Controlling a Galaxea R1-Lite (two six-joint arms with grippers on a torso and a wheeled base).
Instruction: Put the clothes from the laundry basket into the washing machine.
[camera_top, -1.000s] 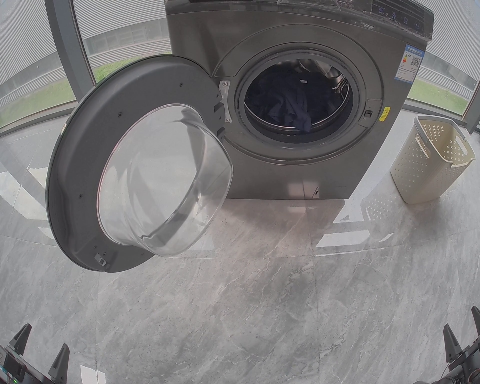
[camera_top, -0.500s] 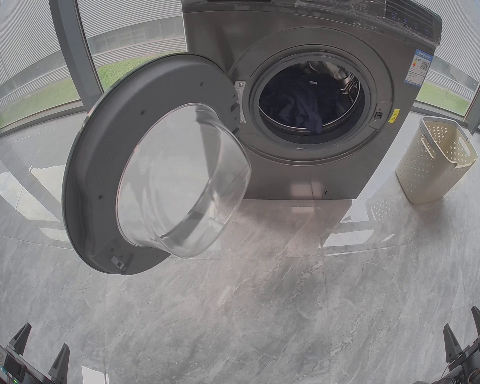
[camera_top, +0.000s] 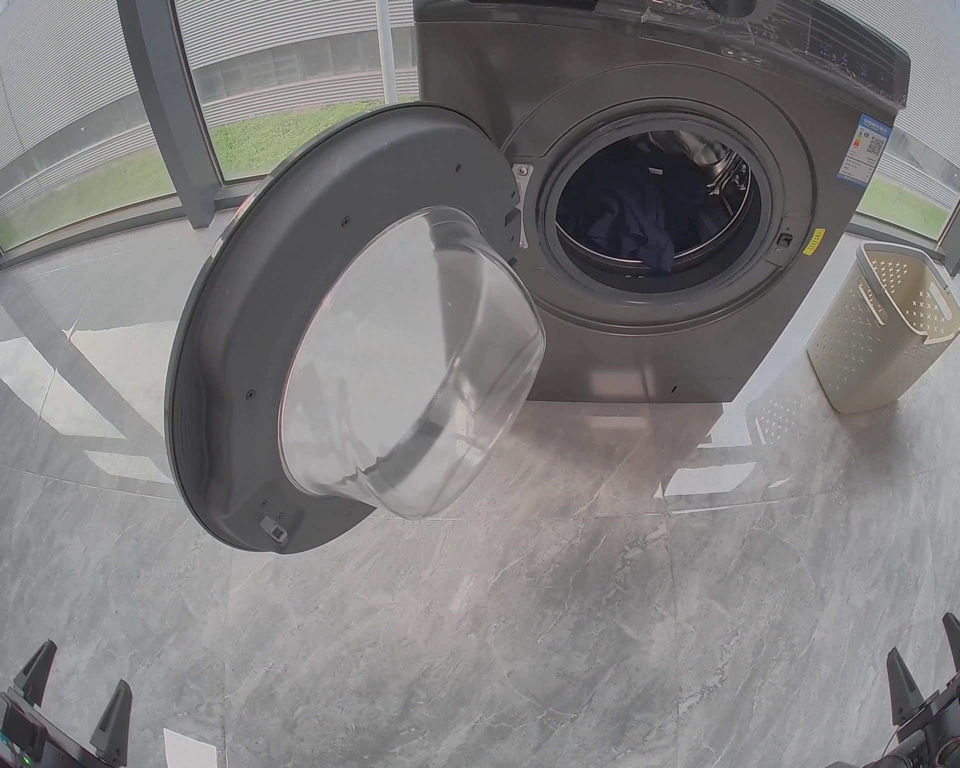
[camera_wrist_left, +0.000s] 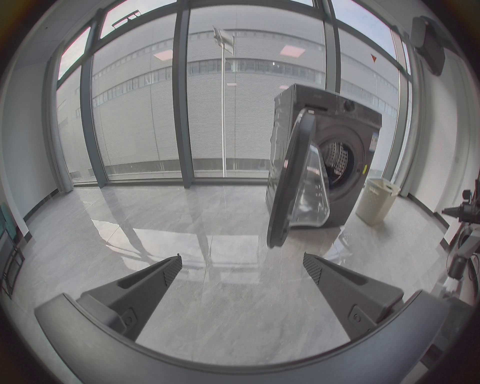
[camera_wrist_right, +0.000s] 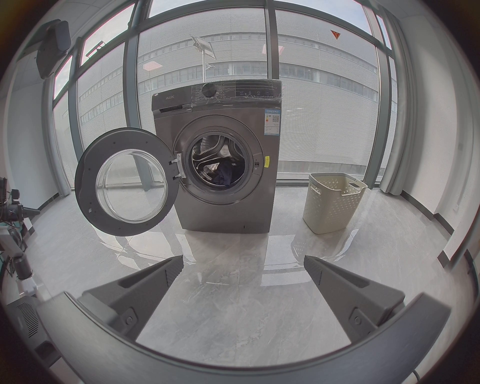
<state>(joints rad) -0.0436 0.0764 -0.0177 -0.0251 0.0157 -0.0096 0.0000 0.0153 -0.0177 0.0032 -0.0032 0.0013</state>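
Two fingers stand well apart on your left hand (camera_top: 78, 690), low at the near left over the grey marble floor (camera_top: 500, 620), gripping nothing. Next comes the round door (camera_top: 250, 330), swung wide to the left, its clear glass bowl (camera_top: 410, 370) bulging toward you. Right of it the grey washing machine (camera_top: 640, 350) stands with its mouth uncovered. The clothes (camera_top: 630, 205) lie inside it as a dark navy heap, crumpled, with one fold drooping toward the lower lip of the opening. Further right, the cream laundry basket (camera_top: 880, 330) stands upright on the floor near the front corner, apart from it, its walls pierced with small holes. Your right hand (camera_top: 922, 660) sits at the near right, likewise spread and empty.

The left wrist view gives you the door (camera_wrist_left: 292, 180) edge-on, with pale drum metal in the opening. The right wrist view faces the washing machine (camera_wrist_right: 225, 215) squarely, so the navy clothes (camera_wrist_right: 223, 172) show against the drum.
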